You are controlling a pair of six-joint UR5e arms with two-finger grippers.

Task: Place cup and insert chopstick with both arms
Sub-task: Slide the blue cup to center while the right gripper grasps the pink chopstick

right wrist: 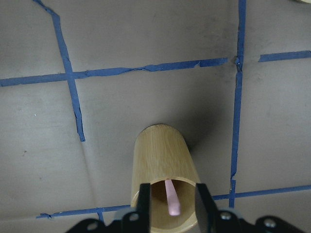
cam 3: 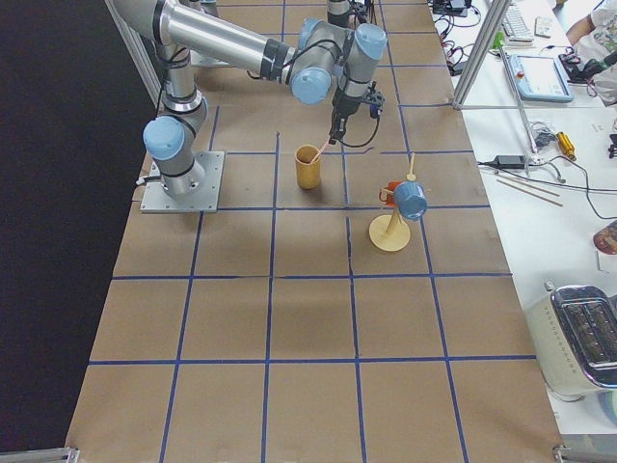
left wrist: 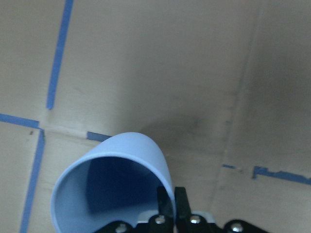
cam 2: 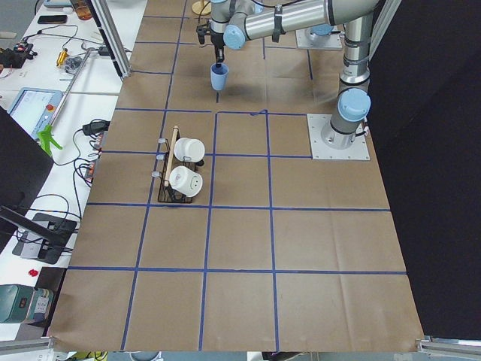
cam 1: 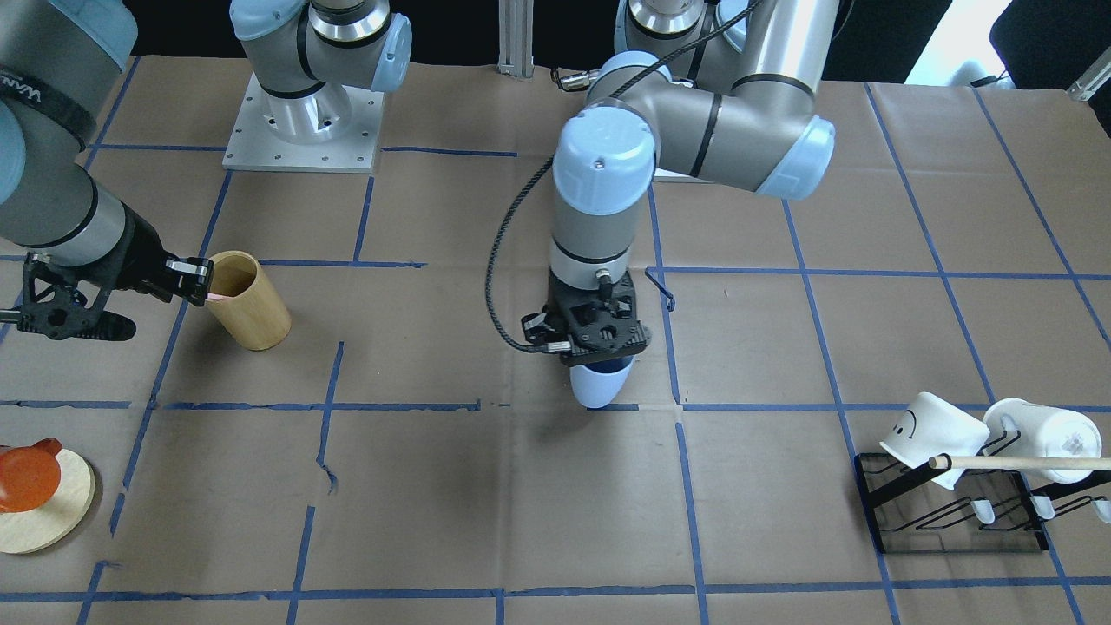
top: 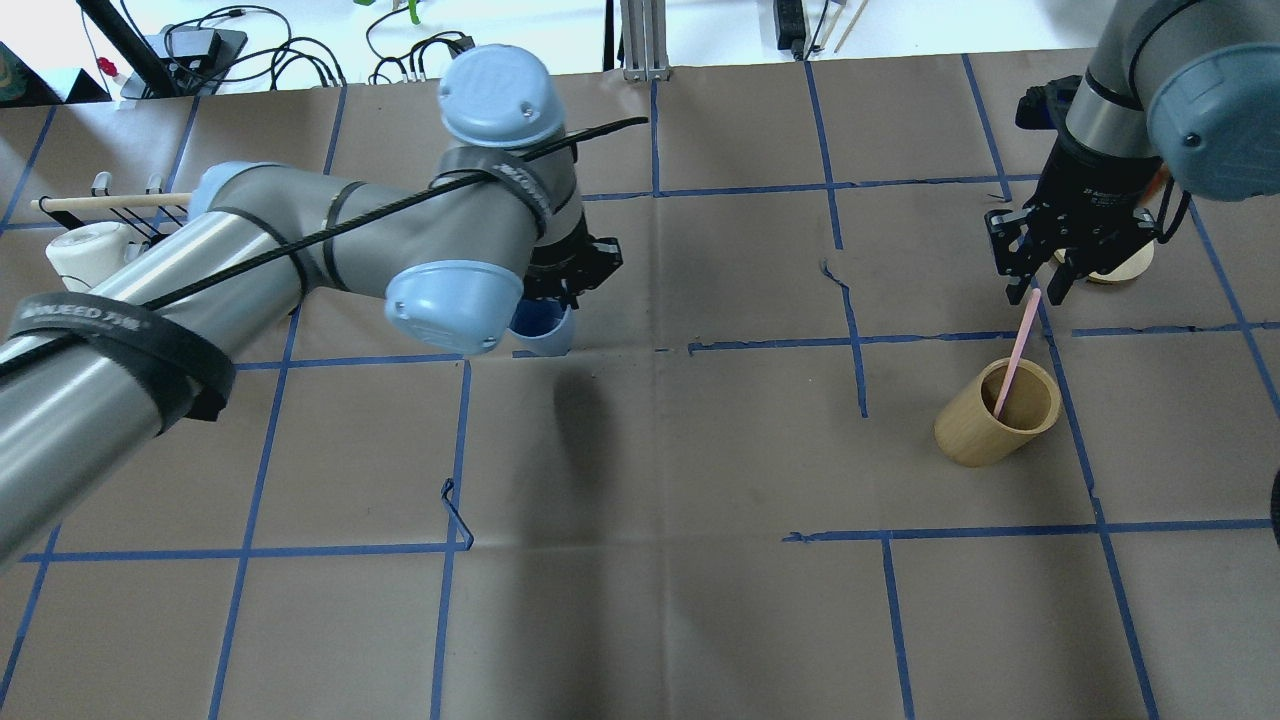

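My left gripper (cam 1: 595, 349) is shut on the rim of the light-blue cup (cam 1: 601, 384) and holds it a little above the paper near the table's middle. In the left wrist view the fingers (left wrist: 181, 204) pinch the cup's wall (left wrist: 143, 155), and the cup is tilted. The pale-pink chopstick (top: 1018, 350) leans inside a tan wooden cylinder (top: 985, 430), with its top sticking out. My right gripper (top: 1035, 285) is open above the cylinder, with a finger on each side of the chopstick's top. The right wrist view shows a gap between the fingers (right wrist: 145, 199) and the chopstick (right wrist: 171, 201).
A black rack (cam 1: 955, 512) with two white mugs and a long wooden rod stands on the robot's far left. A round wooden stand (cam 1: 52, 512) with an orange mug is beyond the cylinder on the robot's right. Blue tape lines cross the brown paper.
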